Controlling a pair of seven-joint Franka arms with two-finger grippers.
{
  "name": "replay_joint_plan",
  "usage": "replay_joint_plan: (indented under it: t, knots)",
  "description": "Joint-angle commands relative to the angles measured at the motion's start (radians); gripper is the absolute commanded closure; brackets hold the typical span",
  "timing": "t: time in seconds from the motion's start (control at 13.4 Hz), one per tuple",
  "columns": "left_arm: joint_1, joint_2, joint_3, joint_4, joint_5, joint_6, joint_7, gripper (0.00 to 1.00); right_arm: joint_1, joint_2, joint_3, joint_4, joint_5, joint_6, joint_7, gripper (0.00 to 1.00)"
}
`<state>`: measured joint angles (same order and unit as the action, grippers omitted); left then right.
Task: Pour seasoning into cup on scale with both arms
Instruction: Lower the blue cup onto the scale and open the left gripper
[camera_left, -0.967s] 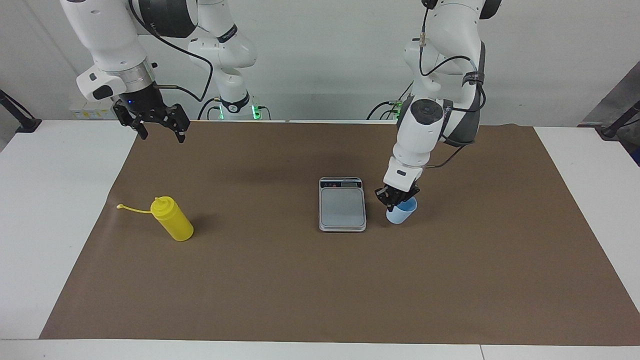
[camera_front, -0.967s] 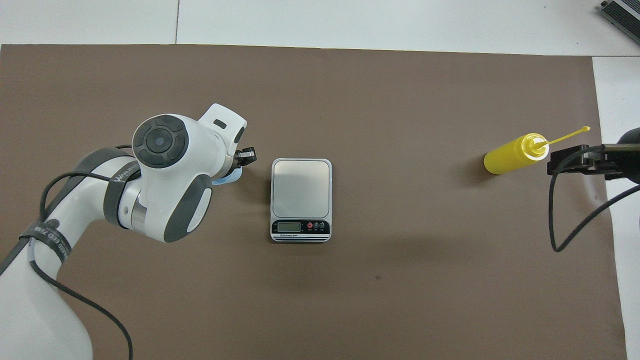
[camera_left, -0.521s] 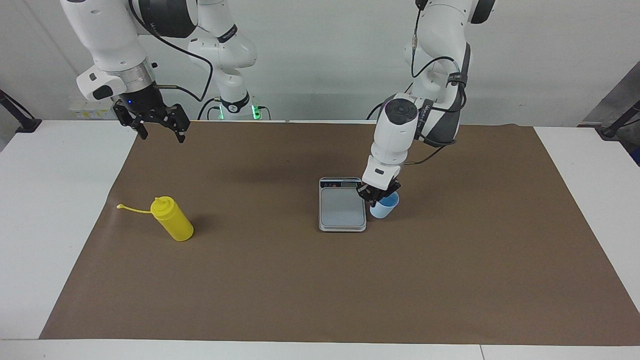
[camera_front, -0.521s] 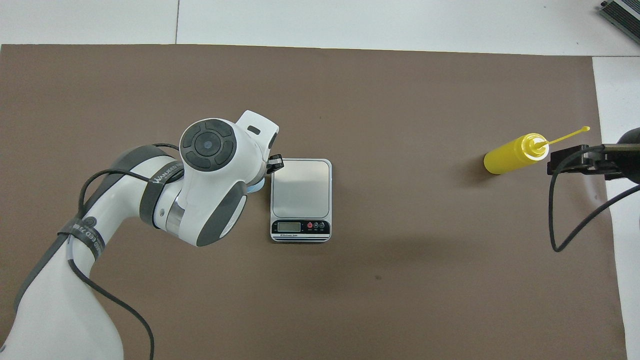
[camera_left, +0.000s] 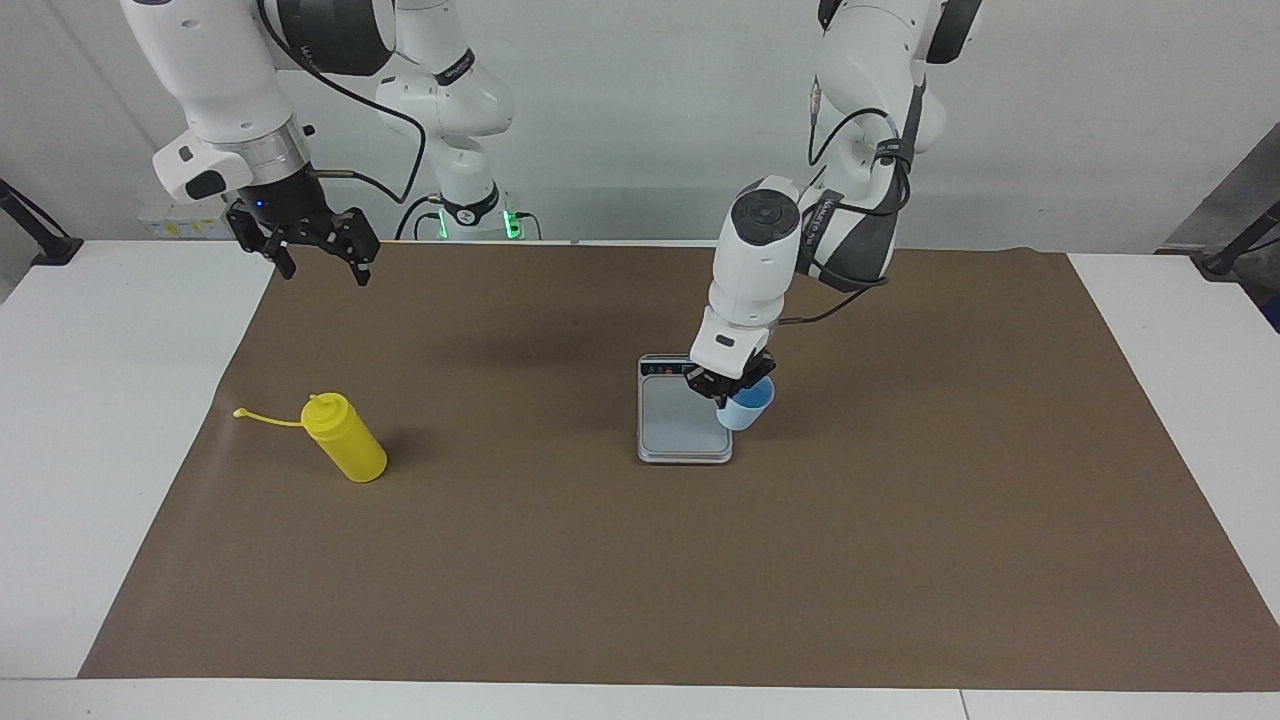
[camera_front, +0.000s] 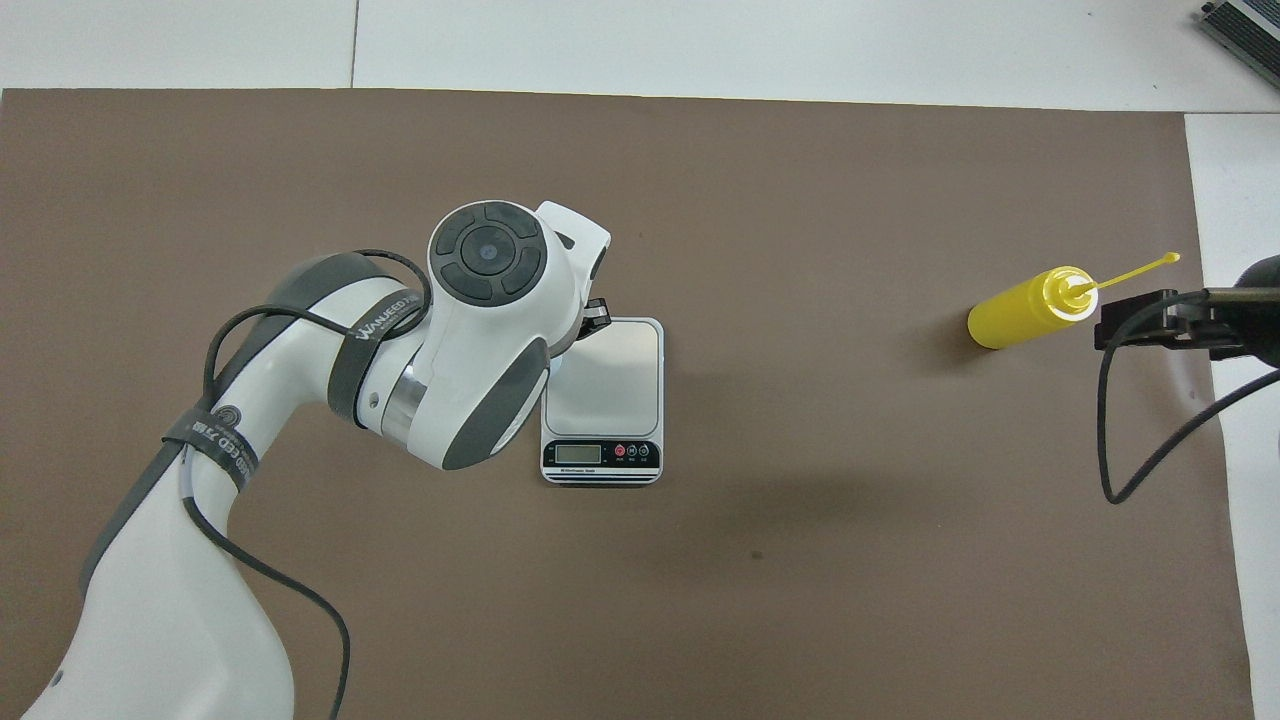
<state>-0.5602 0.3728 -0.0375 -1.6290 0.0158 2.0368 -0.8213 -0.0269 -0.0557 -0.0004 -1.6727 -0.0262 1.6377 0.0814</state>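
While the right gripper waits open in the air, well clear of the yellow bottle standing toward its end of the mat, the left gripper — clamped on the blue cup — has carried it sideways from the bare mat to over the edge of the scale. Setting it down looks close — pouring has not begun.
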Motion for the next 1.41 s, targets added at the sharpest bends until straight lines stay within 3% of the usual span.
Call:
replay_joint_plan:
  t: [0.0, 0.37, 1.34]
  knots:
    - [-0.026, 0.058, 0.016, 0.095, 0.035, -0.069, -0.021, 1.00, 0.002, 0.004, -0.007, 0.008, 0.012, -0.019, -0.002, 0.00]
    - [-0.043, 0.093, 0.019, 0.166, 0.038, -0.130, -0.022, 1.00, 0.002, 0.004, -0.006, 0.008, 0.012, -0.019, -0.002, 0.00]
    - [-0.102, 0.153, 0.019, 0.225, 0.044, -0.125, -0.131, 1.00, 0.002, 0.004, -0.007, 0.008, 0.011, -0.019, -0.002, 0.00]
